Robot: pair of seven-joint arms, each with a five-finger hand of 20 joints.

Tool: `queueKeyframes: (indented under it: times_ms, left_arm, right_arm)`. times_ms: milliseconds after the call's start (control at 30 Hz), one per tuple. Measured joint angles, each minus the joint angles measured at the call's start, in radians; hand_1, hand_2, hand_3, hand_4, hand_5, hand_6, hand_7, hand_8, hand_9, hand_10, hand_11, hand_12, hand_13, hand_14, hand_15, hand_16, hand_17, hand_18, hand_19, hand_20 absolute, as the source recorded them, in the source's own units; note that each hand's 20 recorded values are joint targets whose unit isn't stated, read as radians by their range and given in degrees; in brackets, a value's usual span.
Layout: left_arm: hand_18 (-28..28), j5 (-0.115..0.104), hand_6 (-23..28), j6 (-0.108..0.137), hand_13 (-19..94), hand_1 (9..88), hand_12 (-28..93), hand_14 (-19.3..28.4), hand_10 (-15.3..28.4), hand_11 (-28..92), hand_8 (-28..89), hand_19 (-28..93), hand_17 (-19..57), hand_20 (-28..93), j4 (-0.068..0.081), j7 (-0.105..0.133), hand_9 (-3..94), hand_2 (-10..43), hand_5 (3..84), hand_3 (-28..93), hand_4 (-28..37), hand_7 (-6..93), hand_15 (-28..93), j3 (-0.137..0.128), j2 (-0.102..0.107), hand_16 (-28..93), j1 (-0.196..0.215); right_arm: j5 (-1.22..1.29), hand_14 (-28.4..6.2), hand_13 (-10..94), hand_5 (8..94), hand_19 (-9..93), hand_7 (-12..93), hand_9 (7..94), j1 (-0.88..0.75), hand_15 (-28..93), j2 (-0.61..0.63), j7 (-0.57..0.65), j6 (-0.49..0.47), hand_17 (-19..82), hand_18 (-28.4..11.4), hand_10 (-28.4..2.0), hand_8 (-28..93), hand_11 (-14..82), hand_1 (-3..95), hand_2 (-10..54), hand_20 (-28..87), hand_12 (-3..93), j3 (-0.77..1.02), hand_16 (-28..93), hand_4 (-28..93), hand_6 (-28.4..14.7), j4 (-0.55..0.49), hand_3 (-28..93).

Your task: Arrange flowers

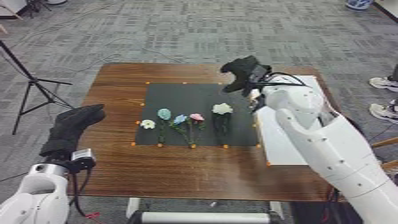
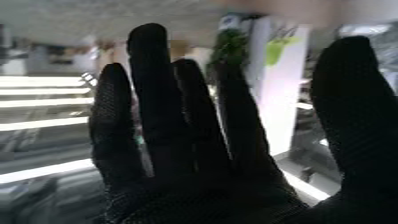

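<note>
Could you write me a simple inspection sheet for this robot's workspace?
Surface: brown wooden table, dark mat, white panel at right.
Job's things: five flowers on the mat, blooms pointing away from the robot.
Clutter: orange dots around the mat.
Hands: right hand beyond the flowers, fingers open, holding nothing; left hand at the table's left edge.
Cables: black, at both wrists.
Surroundings: grey carpet, black tripod at left.
</note>
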Motion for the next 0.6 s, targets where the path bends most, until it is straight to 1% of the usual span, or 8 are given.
queueKeyframes:
  times_ms: [133, 233, 400, 467, 600]
  left_arm:
    - [10.7, 0.000, 0.3, 0.000, 40, 31.4, 12, 17.8, 14.4, 21, -9, 4, 6.5, 16, -0.001, 0.001, 53.5, 3.4, 55.0, 67, -17.7, 17.7, 21, -0.002, 0.000, -1, 0.003]
    - [10.7, 0.000, 0.4, 0.000, 41, 31.5, 12, 17.8, 14.5, 21, -9, 4, 6.6, 16, -0.001, 0.001, 53.5, 3.4, 55.1, 67, -17.7, 17.7, 21, -0.003, -0.001, -1, 0.004]
    - [10.7, 0.000, 0.4, 0.000, 41, 31.5, 12, 17.8, 14.5, 21, -9, 4, 6.6, 16, -0.002, 0.001, 53.5, 3.5, 55.1, 67, -17.8, 17.7, 22, -0.003, -0.001, -1, 0.005]
    - [10.7, 0.000, 0.4, -0.001, 40, 31.6, 12, 17.8, 14.5, 21, -9, 4, 6.6, 16, -0.002, 0.000, 53.5, 3.5, 55.1, 66, -17.9, 17.7, 22, -0.003, -0.001, -1, 0.006]
    - [10.7, 0.000, 0.4, -0.003, 41, 31.4, 12, 17.8, 14.4, 21, -9, 4, 6.7, 16, -0.002, -0.002, 53.6, 3.6, 55.2, 67, -17.8, 17.7, 22, -0.003, -0.001, -1, 0.006]
  right_arm:
    - [-0.051, -15.5, 52, 31.9, 64, 11, 38.8, 0.020, 40, 0.005, 0.034, -0.087, 23, -23.3, -16.2, -7, 4.3, 23.3, -9.5, 48, 17.0, 0.069, 27, -25, -5.2, 0.030, 75]
    - [-0.126, -15.8, 52, 33.3, 65, 12, 39.3, 0.038, 42, 0.004, 0.043, -0.129, 23, -23.5, -16.4, -7, 4.6, 23.5, -9.5, 49, 17.0, 0.097, 27, -25, -4.8, 0.097, 75]
    - [-0.201, -15.0, 54, 38.3, 66, 15, 44.1, 0.045, 45, -0.012, 0.055, -0.128, 24, -23.3, -15.4, -9, 7.0, 24.9, -9.5, 49, 16.6, 0.141, 26, -26, -3.6, 0.226, 76]
    - [-0.221, -14.6, 55, 40.1, 66, 16, 45.7, 0.041, 46, -0.017, 0.057, -0.122, 24, -23.1, -14.9, -9, 7.7, 25.8, -9.5, 49, 16.6, 0.150, 26, -26, -2.9, 0.256, 76]
    - [-0.288, -14.1, 58, 44.1, 67, 19, 49.5, 0.032, 47, -0.037, 0.057, -0.085, 26, -22.5, -12.8, -11, 10.1, 28.3, -9.5, 49, 16.0, 0.168, 26, -26, -1.8, 0.305, 76]
